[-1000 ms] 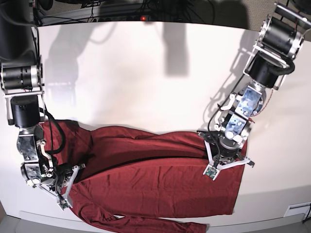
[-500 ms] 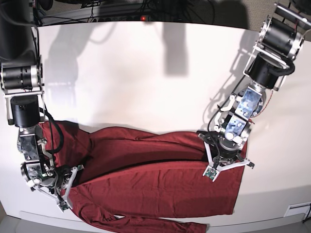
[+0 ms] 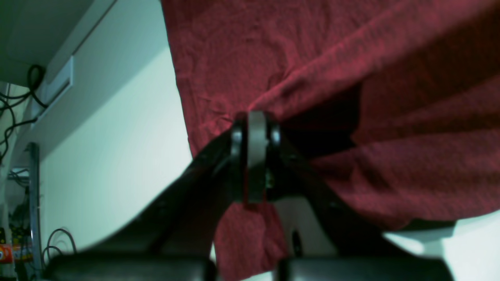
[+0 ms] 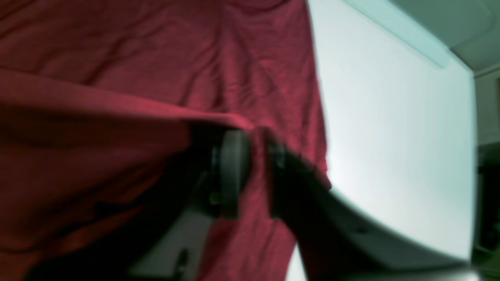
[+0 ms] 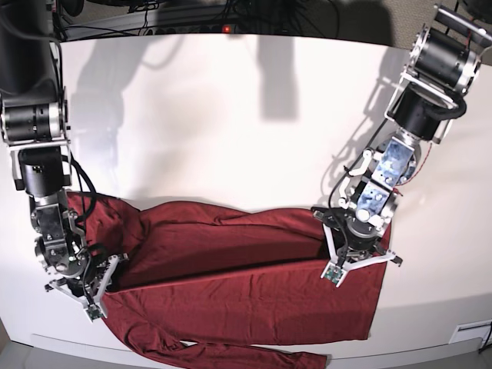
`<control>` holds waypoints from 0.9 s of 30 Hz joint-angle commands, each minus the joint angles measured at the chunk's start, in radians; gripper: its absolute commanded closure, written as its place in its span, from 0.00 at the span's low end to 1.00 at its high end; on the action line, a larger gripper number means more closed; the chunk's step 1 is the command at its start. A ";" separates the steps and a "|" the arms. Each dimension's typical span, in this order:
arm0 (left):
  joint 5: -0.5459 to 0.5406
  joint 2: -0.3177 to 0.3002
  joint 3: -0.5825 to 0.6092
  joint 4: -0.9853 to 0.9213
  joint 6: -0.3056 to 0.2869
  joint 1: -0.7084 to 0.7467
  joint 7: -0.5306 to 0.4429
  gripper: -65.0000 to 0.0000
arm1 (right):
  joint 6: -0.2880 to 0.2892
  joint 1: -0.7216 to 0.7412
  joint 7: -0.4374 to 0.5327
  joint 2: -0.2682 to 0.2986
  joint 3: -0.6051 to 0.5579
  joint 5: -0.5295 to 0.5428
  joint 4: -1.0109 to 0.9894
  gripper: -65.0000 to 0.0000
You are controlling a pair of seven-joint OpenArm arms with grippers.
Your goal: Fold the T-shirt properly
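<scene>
The maroon T-shirt (image 5: 246, 284) lies crumpled lengthwise along the near part of the white table (image 5: 231, 115), one sleeve trailing at the front edge. My left gripper (image 5: 355, 250) holds the shirt's right end. In the left wrist view this gripper (image 3: 256, 117) is shut, pinching a raised ridge of the T-shirt (image 3: 351, 58). My right gripper (image 5: 77, 280) is at the shirt's left end. The blurred right wrist view shows its jaws (image 4: 256, 156) slightly apart, with a fold of the T-shirt (image 4: 117, 58) still draped between them.
Cables and a power strip with a red light (image 5: 227, 29) run along the table's far edge. The shirt's lower hem and sleeve reach close to the front edge (image 5: 430, 350). A small white plate (image 5: 470, 332) sits below the front right corner.
My right gripper has shifted left and away from the front edge, and the shirt's left end has moved with it. The left arm has stayed in place.
</scene>
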 commanded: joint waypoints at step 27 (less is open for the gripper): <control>0.012 -0.002 -0.006 0.016 0.008 -0.033 -0.014 1.00 | -0.143 0.045 0.195 0.003 0.006 0.045 -0.034 0.68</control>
